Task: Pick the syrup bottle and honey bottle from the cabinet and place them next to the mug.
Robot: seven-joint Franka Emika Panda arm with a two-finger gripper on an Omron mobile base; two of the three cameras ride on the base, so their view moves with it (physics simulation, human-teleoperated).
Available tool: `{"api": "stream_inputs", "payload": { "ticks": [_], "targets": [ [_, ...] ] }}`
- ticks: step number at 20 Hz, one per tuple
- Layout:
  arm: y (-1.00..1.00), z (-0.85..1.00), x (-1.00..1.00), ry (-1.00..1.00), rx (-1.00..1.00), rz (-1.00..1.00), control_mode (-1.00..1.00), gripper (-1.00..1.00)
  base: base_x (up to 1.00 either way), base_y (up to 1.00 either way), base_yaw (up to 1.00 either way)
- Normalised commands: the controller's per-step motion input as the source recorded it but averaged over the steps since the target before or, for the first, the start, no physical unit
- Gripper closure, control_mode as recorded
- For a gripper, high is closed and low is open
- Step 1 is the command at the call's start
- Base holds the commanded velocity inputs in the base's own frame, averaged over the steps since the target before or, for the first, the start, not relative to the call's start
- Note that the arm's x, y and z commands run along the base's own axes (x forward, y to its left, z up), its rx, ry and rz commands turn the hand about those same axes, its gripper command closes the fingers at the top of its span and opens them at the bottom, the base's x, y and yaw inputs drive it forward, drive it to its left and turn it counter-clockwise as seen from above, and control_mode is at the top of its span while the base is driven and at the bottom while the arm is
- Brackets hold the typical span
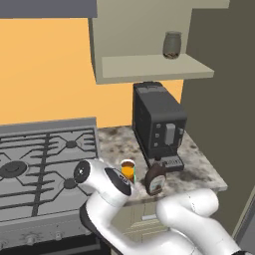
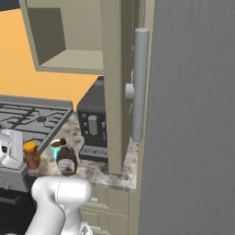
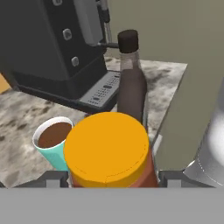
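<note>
Gripper (image 3: 111, 181) pinches the honey bottle (image 3: 108, 148) just beside the mug (image 3: 51, 142); a careless release could tip it into the mug or the syrup bottle (image 3: 130, 85).

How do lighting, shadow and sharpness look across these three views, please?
Left base view: flat, even light, a soft shadow under the cabinet, no glare. Right base view: a bright highlight on the grey door handle. Hand view: the honey bottle looms large but stays sharp.

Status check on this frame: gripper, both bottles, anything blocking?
Gripper shut on honey bottle, beside mug. Syrup bottle upright on counter by mug. Coffee machine close behind; nothing blocking.
</note>
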Motion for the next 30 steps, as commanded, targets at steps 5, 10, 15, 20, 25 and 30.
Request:
{"api": "stream_inputs", "payload": {
  "ticks": [5,10,15,20,25,30],
  "targets": [
    [0.03,-0.2,0.12,0.0,0.0,-0.06,-1.0,1.0,0.0,0.0,0.0],
    [0.0,-0.4,0.0,0.0,0.0,0.0,-1.0,1.0,0.0,0.0,0.0],
    [0.0,-0.39,0.01,0.0,0.0,0.0,-1.0,1.0,0.0,0.0,0.0],
    [0.0,-0.09,0.21,0.01,0.0,0.0,-1.0,1.0,0.0,0.0,0.0],
    [0.0,0.0,0.42,0.01,0.0,0.0,-1.0,1.0,0.0,0.0,0.0],
    [0.01,0.0,0.36,0.0,0.0,0.0,-1.0,1.0,0.0,0.0,0.0]
  ]
}}
